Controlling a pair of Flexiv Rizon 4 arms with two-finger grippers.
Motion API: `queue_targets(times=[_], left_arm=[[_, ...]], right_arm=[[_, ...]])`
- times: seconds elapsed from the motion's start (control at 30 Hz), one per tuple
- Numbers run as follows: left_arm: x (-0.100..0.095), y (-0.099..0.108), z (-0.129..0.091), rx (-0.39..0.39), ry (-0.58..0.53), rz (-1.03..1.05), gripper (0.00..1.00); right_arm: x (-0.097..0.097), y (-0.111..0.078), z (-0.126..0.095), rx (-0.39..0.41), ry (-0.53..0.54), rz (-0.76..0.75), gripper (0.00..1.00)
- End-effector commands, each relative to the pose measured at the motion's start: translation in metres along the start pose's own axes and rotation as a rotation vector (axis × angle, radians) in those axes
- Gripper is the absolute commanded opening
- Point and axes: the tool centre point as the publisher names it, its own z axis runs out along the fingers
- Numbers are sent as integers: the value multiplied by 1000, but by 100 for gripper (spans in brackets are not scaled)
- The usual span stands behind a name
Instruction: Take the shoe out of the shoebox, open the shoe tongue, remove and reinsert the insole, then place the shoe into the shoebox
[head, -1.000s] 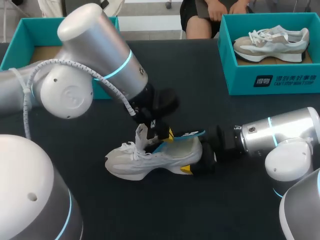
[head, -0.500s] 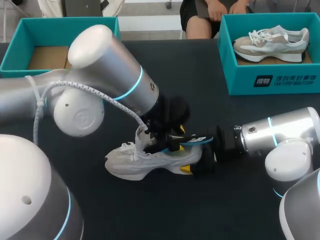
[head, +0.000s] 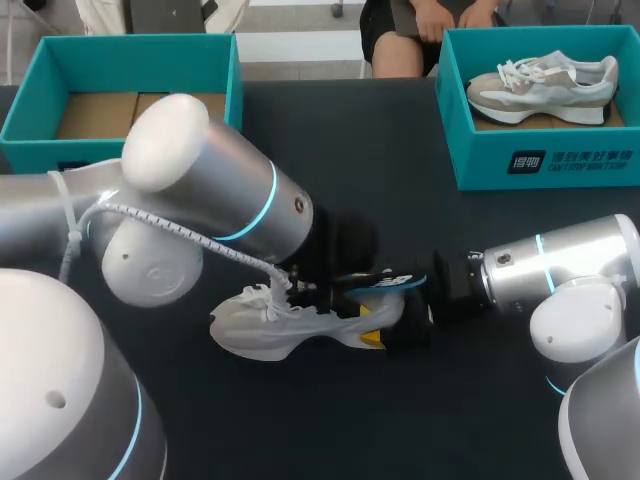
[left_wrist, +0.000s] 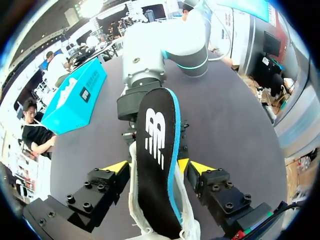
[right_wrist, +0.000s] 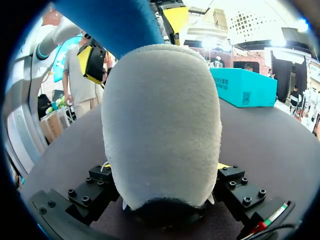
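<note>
Item: shoe (head: 290, 328), pale grey-white with white laces, out of its box.
Location: it rested sole-down on the dark tabletop (head: 350, 150), near the middle, between the two arms and well apart from both boxes.
Long axis: it ran across the head view from side to side (roughly in line with the right forearm). The toe pointed to my left and the heel to my right.
Insole (left_wrist: 157, 150): black on top with a blue edge and underside. Its long axis followed the shoe's. The rear part stood raised above the heel opening and sloped down toward the toe end. How far the front end sat inside the shoe could not be told.
Left claw (left_wrist: 159, 167): it was over the shoe's opening, partly closed. One yellow tip pressed each long edge of the insole, which it held between them.
Left arm (head: 200, 200): it came in from the left and covered the shoe's middle in the head view.
Right claw (right_wrist: 162, 167): it was at the heel, with fingers set wide and closed on the two sides of the shoe's padded back (only slivers of yellow showed past the heel).
Right arm (head: 560, 270): it lay low and nearly level with the tabletop, pointing at the heel.
Left shoebox (head: 130, 40): teal, at the far left corner, with a brown card floor showing.
Right shoebox (head: 540, 165): teal, at the far right.
Second shoe (head: 540, 85): it lay in the right shoebox, lengthwise across the box, with its toe to my left.
</note>
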Motion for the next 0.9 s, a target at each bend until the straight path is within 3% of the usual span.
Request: queue_targets(times=[0.03, 0.17, 0.23, 0.43, 0.73, 0.87, 0.9], left_arm=[[10, -3, 10, 8, -67, 8, 71], [10, -6, 16, 2, -94, 8, 65], [9, -6, 18, 5, -94, 1, 49], [3, -3, 15, 8, -112, -27, 46], [-3, 4, 6, 15, -133, -51, 49], [-5, 7, 6, 13, -137, -54, 42], [-5, 8, 7, 11, -138, -52, 33]], right_arm=[[-1, -4, 4, 4, -2, 0, 0], [-1, -4, 4, 4, -2, 0, 0], [-1, -4, 4, 4, -2, 0, 0], [-1, -4, 4, 4, -2, 0, 0], [-1, -4, 4, 4, -2, 0, 0], [-1, -4, 4, 4, -2, 0, 0], [-1, -4, 4, 4, -2, 0, 0]])
